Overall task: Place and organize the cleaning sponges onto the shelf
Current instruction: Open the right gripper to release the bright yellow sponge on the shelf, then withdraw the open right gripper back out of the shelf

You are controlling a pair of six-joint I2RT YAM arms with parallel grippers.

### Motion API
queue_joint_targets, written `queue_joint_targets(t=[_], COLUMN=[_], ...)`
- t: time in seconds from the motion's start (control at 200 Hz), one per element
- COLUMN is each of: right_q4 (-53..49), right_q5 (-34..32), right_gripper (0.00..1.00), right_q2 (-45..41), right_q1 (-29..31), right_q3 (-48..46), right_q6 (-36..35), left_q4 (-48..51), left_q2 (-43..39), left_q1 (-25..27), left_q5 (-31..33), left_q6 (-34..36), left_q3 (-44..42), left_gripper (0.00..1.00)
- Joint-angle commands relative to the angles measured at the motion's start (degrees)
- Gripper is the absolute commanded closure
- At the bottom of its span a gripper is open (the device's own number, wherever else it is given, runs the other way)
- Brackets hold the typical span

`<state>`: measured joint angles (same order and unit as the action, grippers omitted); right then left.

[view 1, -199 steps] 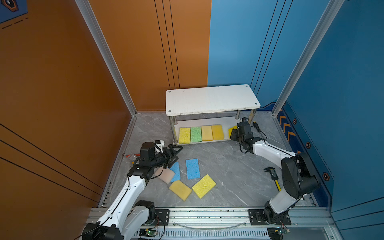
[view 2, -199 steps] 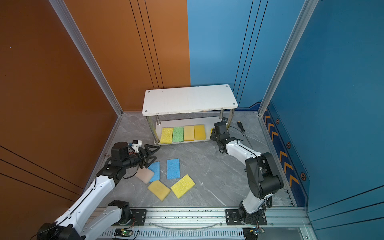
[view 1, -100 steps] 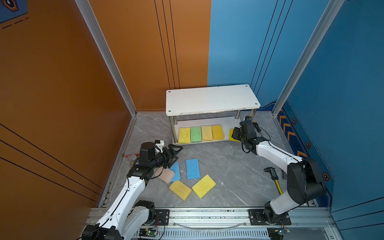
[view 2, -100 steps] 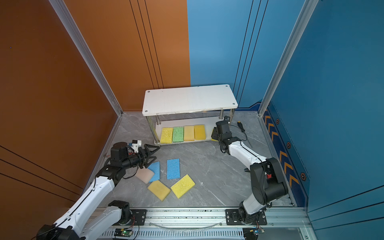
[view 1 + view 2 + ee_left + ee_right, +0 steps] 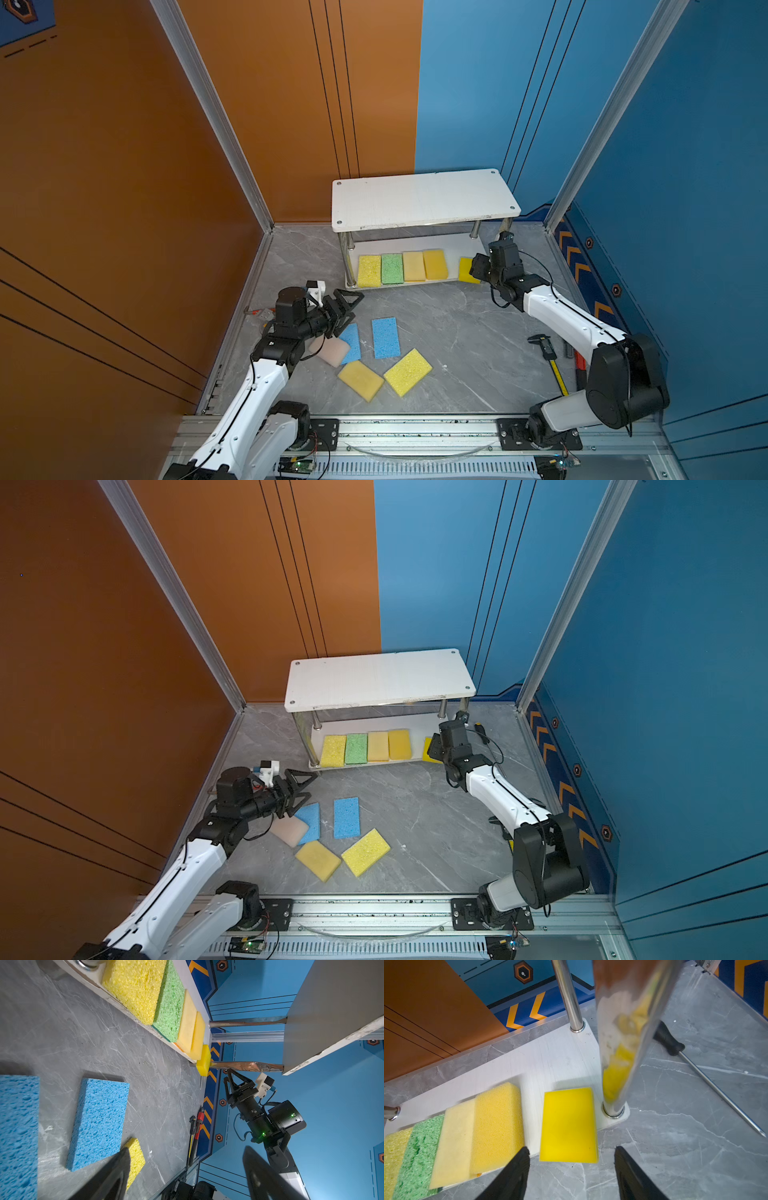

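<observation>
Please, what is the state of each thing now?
Shelf: upright, five sponges on lower board.
Bright yellow sponge: flat, overhanging the board's edge.
Whitish sponge: on floor, overlapping a blue sponge.
Left gripper: open, empty.
Right gripper: open, empty.

Foam sponges (image 5: 497, 1126) look porous, posts (image 5: 572, 995) glossy chrome, shelf boards (image 5: 424, 199) matt.

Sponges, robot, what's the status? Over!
Left pincer open by floor sponges. Right pincer open, facing shelf. Bright yellow sponge on bottom board, poking past front edge. Shelf post right beside it.
</observation>
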<state>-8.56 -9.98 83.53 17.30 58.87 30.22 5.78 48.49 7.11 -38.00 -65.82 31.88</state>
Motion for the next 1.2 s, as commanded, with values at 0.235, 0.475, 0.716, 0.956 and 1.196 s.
queue_joint_targets(t=[0.235, 0.475, 0.716, 0.956, 1.196], right_q4=[-11.4, -13.8, -14.2, -12.4, -10.7], right_q5=[7.7, 11.3, 14.6, 17.7, 16.4], right_gripper=[0.33, 0.33, 0.33, 0.33, 0.33], right_q2=[-2.9, -4.5, -2.1, 5.0, 11.0], right_q1=[-1.7, -1.9, -2.1, -2.0, -2.1], right_q3=[1.3, -1.1, -1.0, 1.7, 5.9], right_q6=[5.5, 13.5, 17.2, 18.4, 17.4], left_q4=[2.1, 2.8, 3.7, 4.3, 4.5], left_q2=[-3.5, -3.7, -3.6, -1.8, -0.5], left_q1=[-0.9, -0.7, -0.3, -0.2, -0.4], left_q5=[-0.8, -0.9, -0.9, -0.7, -0.6], left_q6=[0.9, 1.1, 1.6, 2.4, 3.1], left_q3=[-1.3, -1.0, -1.3, -0.1, 0.4], left_gripper=[0.15, 0.15, 0.15, 0.15, 0.15])
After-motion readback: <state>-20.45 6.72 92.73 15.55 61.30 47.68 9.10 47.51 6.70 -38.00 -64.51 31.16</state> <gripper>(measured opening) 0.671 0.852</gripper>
